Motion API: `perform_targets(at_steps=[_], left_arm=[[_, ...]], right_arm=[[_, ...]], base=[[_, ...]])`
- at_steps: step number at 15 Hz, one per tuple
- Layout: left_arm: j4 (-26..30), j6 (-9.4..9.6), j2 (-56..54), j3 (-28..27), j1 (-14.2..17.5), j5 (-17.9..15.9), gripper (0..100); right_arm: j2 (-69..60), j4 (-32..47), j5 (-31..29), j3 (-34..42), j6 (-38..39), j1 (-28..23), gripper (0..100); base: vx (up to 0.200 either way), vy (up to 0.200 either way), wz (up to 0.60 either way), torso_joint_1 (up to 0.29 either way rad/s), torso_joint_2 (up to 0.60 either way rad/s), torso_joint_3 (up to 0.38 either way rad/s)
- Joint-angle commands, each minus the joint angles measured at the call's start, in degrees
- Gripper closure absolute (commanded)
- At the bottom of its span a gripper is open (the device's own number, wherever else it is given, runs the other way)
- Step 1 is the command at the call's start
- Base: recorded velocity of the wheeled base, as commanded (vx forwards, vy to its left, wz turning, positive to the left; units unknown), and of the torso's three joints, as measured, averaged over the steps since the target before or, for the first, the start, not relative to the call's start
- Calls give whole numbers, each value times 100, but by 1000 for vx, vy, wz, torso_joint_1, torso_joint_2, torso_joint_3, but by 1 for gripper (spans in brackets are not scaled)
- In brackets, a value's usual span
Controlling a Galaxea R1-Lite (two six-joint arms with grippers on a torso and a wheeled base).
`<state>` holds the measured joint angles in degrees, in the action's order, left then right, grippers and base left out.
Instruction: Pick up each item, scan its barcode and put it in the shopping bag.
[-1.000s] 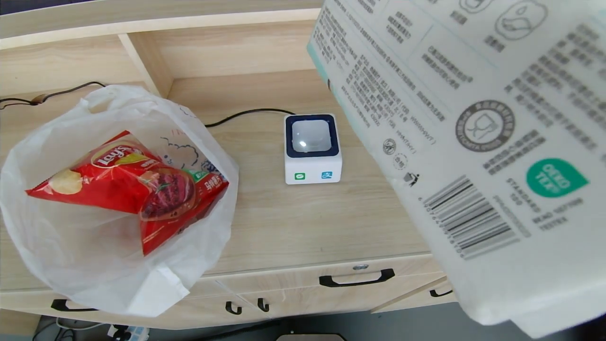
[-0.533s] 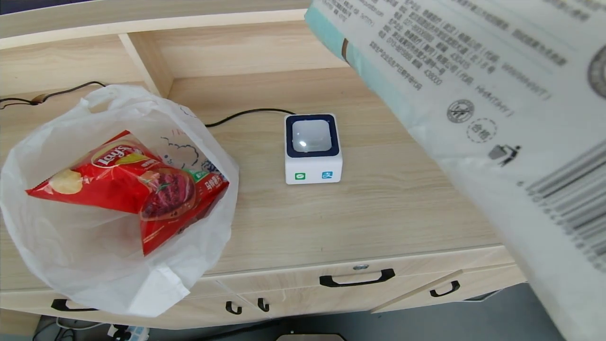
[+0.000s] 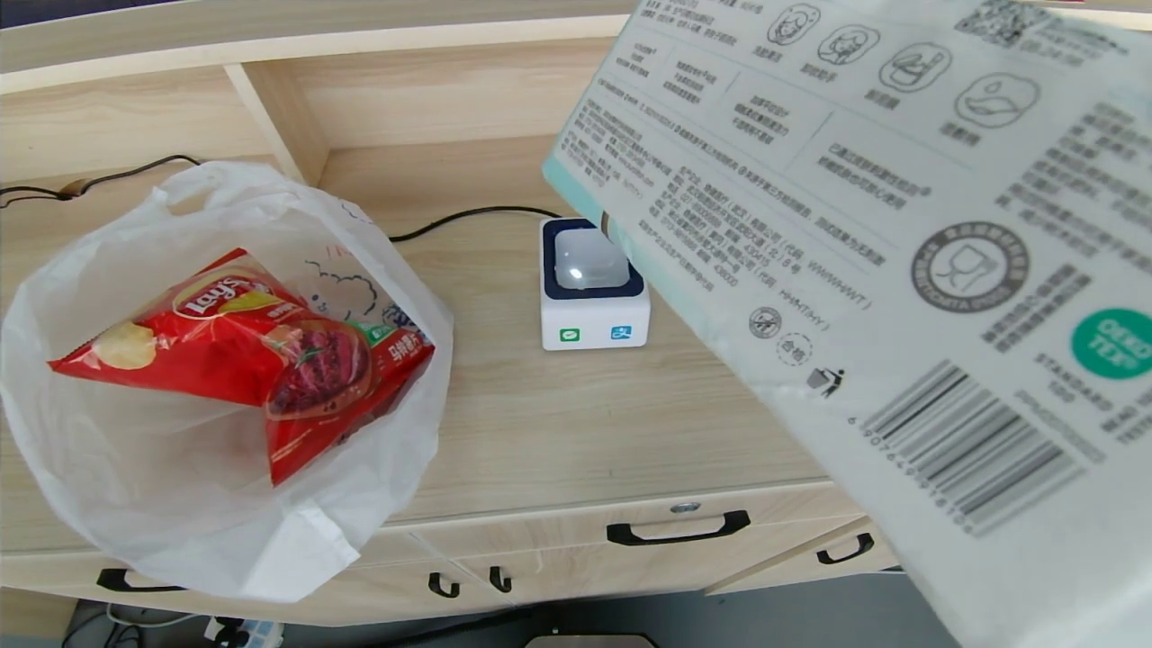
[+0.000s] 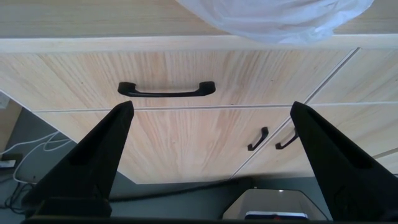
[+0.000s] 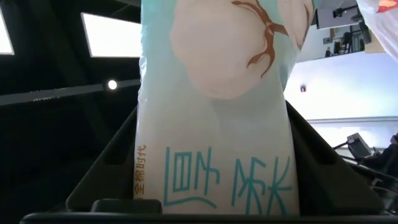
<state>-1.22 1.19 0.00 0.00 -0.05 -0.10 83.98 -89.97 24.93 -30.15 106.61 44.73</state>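
A big white soft pack [image 3: 864, 234] with a pale teal edge hangs close before the head camera at the right, its barcode [image 3: 972, 450] facing up toward the camera. Its near corner overlaps the right top corner of the white scanner [image 3: 594, 297] on the counter. My right gripper [image 5: 213, 112] is shut on that pack [image 5: 214, 93], one finger on each side. The white shopping bag [image 3: 117, 504] lies open at the left with a red chips bag [image 3: 234, 351] inside. My left gripper [image 4: 211, 106] is open, low in front of the drawers.
A black cable [image 3: 459, 216] runs from the scanner toward the left. The wooden counter [image 3: 576, 423] has a shelf divider [image 3: 279, 117] behind the bag. Drawers with black handles [image 3: 679, 531] sit below the counter edge.
The pack swung right and closer to the camera, then back left and lower; its corner now covers part of the scanner. The shopping bag and scanner have not moved.
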Motion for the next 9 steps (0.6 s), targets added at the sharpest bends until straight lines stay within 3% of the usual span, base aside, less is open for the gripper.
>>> perform_targets(at_steps=[1, 4, 9], left_arm=[[-1, -5, 9, 0, -4, 1, 0], [-1, -5, 9, 0, -4, 1, 0], [-1, 4, 9, 0, -4, 1, 0]], right_arm=[[180, -3, 3, -193, 53, -8, 100], [171, -3, -6, -316, 906, -184, 100], [154, -3, -6, -264, 950, -192, 100]], base=[[0, 0, 0, 0, 0, 0], [0, 0, 0, 0, 0, 0], [0, 0, 0, 0, 0, 0]])
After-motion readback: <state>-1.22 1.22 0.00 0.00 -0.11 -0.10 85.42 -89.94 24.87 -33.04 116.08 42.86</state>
